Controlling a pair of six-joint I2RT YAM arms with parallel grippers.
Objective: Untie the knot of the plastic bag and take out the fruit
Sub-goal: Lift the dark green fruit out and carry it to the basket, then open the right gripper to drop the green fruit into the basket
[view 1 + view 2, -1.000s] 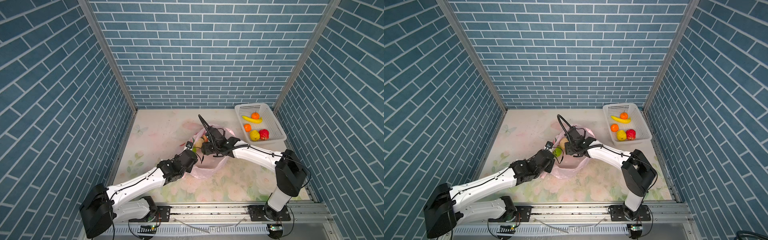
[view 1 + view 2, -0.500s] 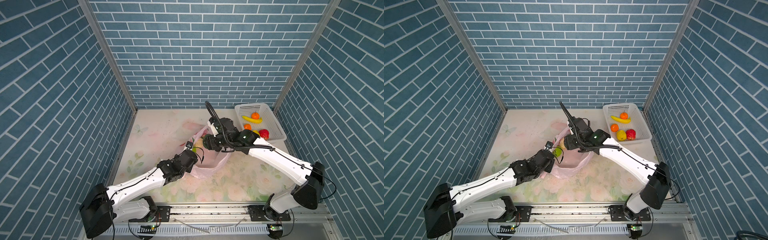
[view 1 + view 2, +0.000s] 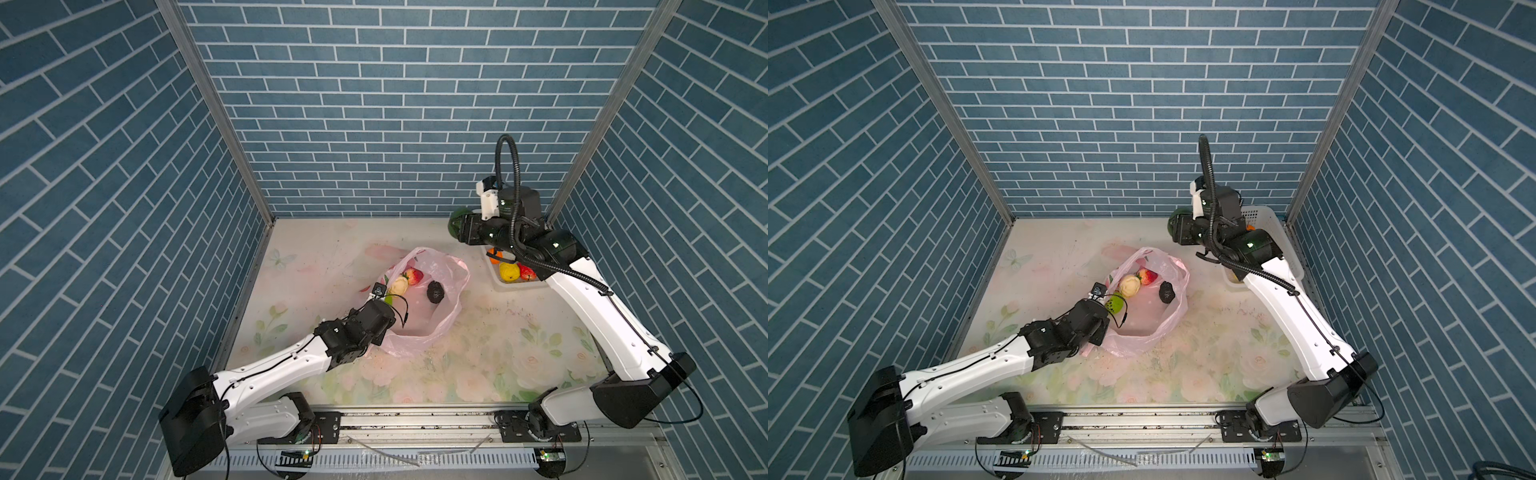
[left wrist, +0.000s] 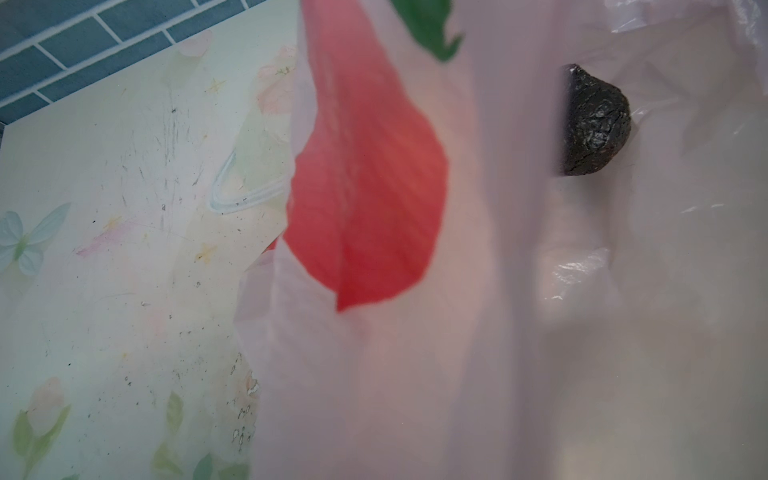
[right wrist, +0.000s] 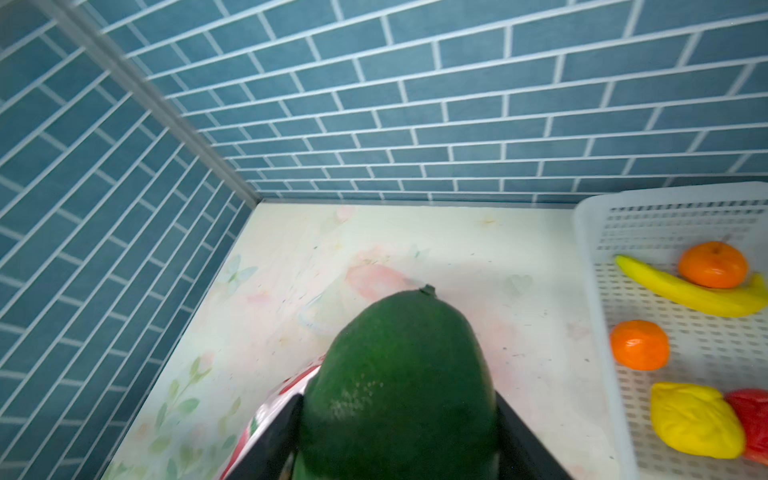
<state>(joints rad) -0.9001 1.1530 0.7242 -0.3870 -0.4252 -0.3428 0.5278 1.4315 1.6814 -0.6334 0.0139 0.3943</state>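
Note:
The pink plastic bag point(image 3: 441, 328) lies with its mouth wide open in both top views; the knot is out of view. Inside it I see a cream fruit point(image 3: 399, 285), a red strawberry point(image 3: 414, 275), a bumpy light green fruit point(image 3: 1116, 306) and a black crumpled lump point(image 4: 594, 120). My left gripper point(image 3: 384, 300) is shut on the bag's near left rim, and pink film fills its wrist view. My right gripper point(image 5: 399, 415) is shut on a dark green avocado point(image 5: 399, 365), held high by the basket's left side point(image 3: 456, 225).
The white perforated basket point(image 5: 586, 257) stands at the back right. It holds a banana point(image 5: 685, 291), two tangerines point(image 5: 712, 265), a lemon point(image 5: 696, 419) and a red apple point(image 5: 752, 419). Blue brick walls close in three sides.
My right gripper has lifted the avocado out of the bag and swung it up and to the back right, beside the basket. The left arm has stayed put.

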